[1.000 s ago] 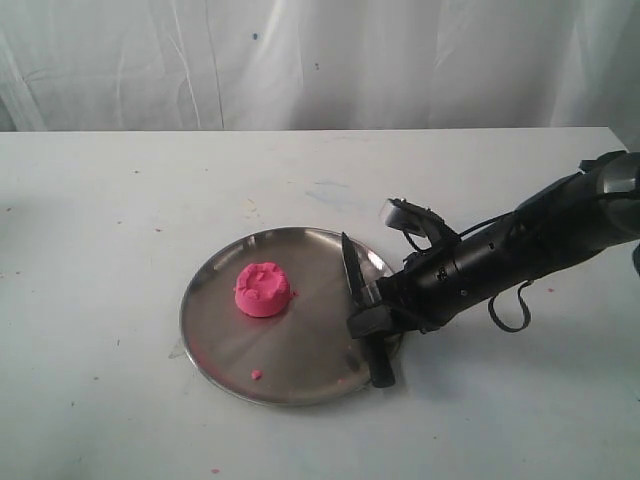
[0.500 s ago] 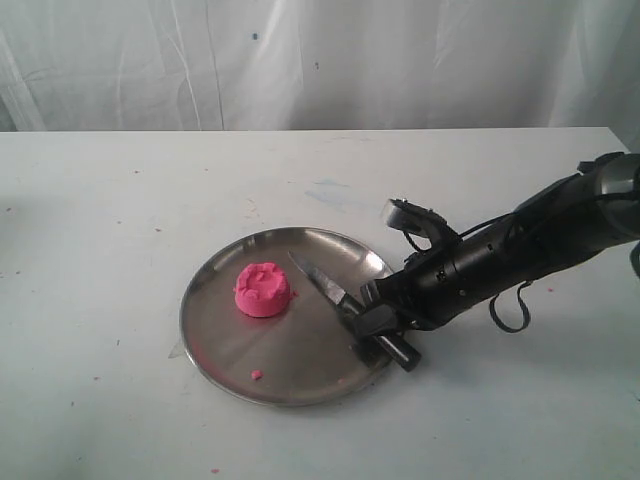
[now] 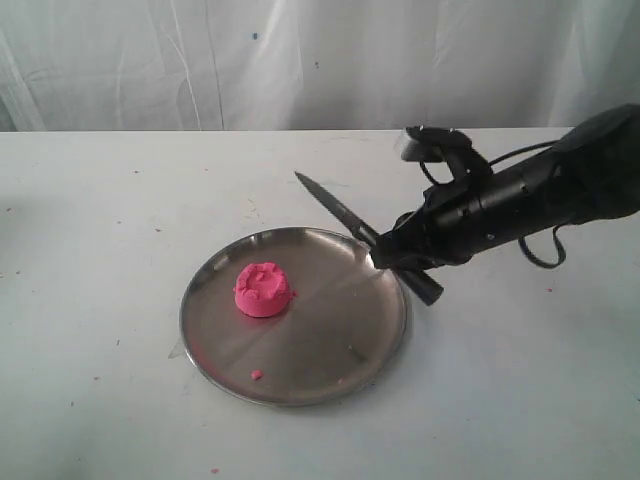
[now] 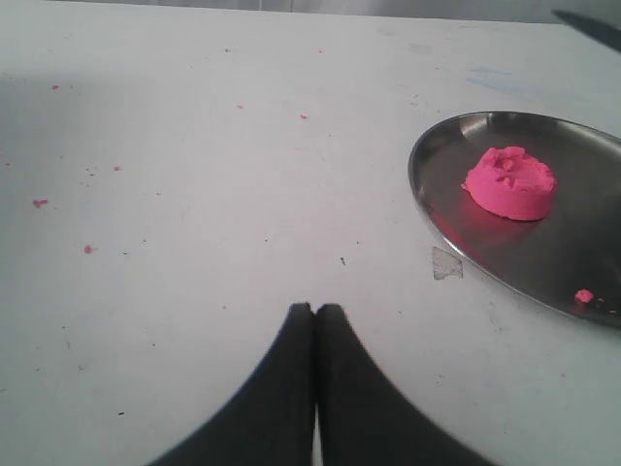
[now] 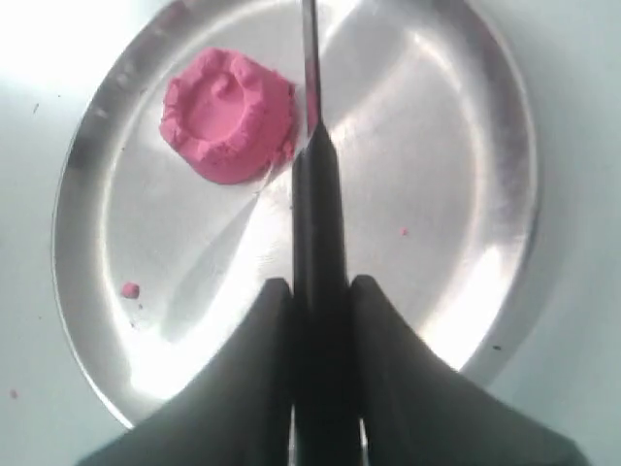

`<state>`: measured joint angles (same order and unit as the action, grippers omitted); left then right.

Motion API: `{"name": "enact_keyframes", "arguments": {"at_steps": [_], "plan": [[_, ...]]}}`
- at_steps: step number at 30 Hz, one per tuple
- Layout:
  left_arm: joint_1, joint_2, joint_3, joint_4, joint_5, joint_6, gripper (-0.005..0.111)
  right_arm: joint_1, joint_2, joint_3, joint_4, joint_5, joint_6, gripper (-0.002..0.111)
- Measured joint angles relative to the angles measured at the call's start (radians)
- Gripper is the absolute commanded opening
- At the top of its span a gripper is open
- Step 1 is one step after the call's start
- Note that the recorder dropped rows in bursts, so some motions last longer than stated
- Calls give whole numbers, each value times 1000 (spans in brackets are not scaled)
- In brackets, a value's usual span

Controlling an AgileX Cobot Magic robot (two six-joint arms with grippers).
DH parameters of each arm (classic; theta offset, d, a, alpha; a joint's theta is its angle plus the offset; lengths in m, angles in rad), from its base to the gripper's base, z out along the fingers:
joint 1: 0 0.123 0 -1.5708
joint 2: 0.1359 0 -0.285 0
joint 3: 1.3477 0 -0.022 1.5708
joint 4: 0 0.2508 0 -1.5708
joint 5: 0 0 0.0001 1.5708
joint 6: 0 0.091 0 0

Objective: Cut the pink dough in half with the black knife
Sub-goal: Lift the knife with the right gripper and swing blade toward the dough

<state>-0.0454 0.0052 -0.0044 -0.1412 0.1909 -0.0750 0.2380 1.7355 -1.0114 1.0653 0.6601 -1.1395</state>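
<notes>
Your right gripper (image 3: 392,255) is clamping the black knife (image 3: 335,208) by its handle, tilting it above the steel plate's (image 3: 330,325) rim. The pink dough (image 3: 262,289) is sitting whole on that plate. Your left gripper (image 4: 314,311) is hovering pressed closed and empty, away from the plate, over the pink-flecked white table (image 3: 120,200). A white cloth (image 3: 300,60) is hanging behind.

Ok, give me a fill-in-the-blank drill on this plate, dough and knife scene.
1. The right pincer grips the black knife by its ____.
2. The pink dough sits on the steel plate in ____ piece.
3. The left pincer is ____ and holds nothing.
Missing words: handle; one; shut.
</notes>
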Motion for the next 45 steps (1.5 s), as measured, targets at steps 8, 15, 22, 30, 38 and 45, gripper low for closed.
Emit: {"name": "enact_keyframes", "arguments": {"at_steps": [8, 15, 22, 30, 38, 45], "plan": [[0, 0, 0, 0, 0, 0, 0, 95, -234, 18, -336, -76, 221, 1], [0, 0, 0, 0, 0, 0, 0, 230, -289, 18, -639, -45, 489, 1], [0, 0, 0, 0, 0, 0, 0, 285, -289, 22, -710, -54, 609, 1], [0, 0, 0, 0, 0, 0, 0, 286, -289, 22, -707, -73, 665, 0], [0, 0, 0, 0, 0, 0, 0, 286, -289, 22, -706, -55, 693, 0], [0, 0, 0, 0, 0, 0, 0, 286, -280, 22, -706, -47, 693, 0]]}}
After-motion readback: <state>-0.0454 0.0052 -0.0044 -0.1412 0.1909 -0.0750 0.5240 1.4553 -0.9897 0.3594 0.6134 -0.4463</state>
